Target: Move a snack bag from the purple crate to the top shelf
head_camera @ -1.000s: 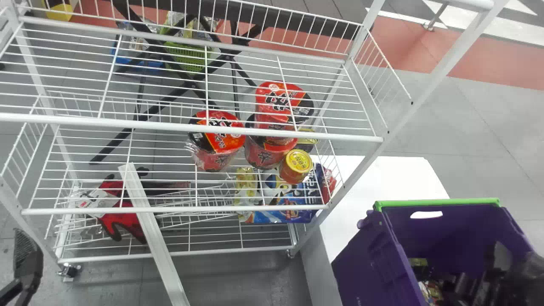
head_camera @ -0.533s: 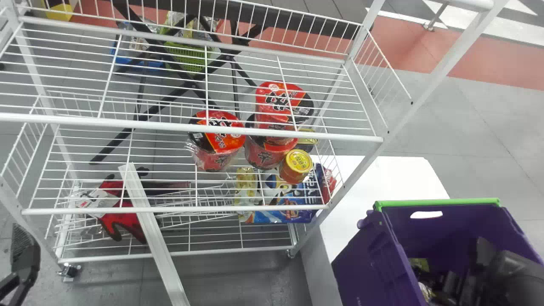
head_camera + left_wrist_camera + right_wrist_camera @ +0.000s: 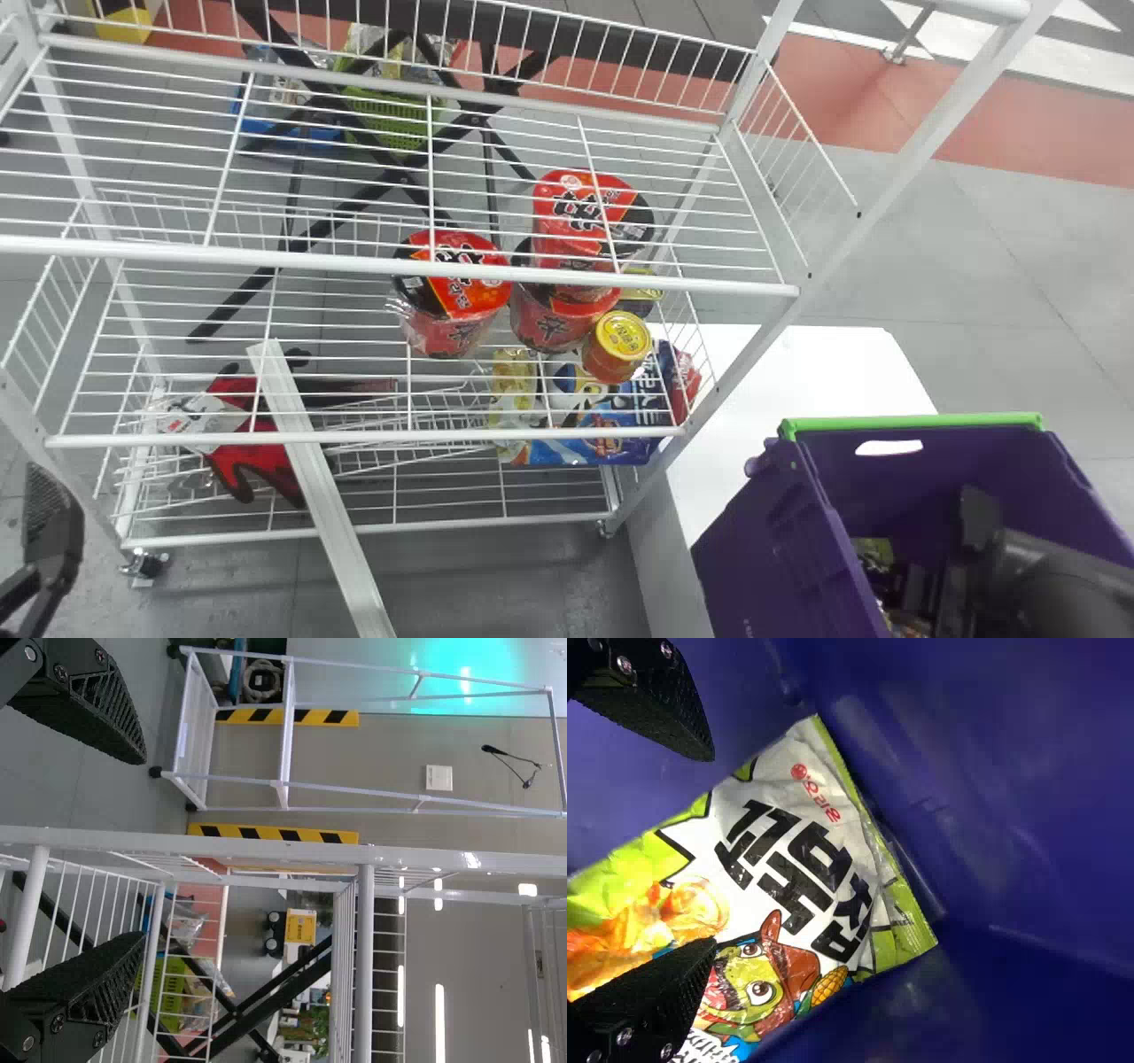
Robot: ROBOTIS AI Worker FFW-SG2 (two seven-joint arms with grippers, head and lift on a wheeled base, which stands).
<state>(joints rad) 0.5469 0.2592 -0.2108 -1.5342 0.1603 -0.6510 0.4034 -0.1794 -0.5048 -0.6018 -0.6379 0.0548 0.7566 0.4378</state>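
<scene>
So, lettering we can spot: the snack bag (image 3: 775,850) has chunky black Korean characters on a white burst, plus smaller red characters and a round red mark near one end. There's also some partly cut-off lettering by its cartoon face.

On the rack, we get bold black characters on the red-and-black lid of one noodle cup (image 3: 452,279), more on the stacked cup (image 3: 580,208), and dark print on the yellow-lidded cup (image 3: 618,341). The blue pack (image 3: 598,434) shows white characters. We also see print on the white tag (image 3: 199,416), and tiny pale marks on the purple crate (image 3: 753,549), too small to make out tbh.
</scene>
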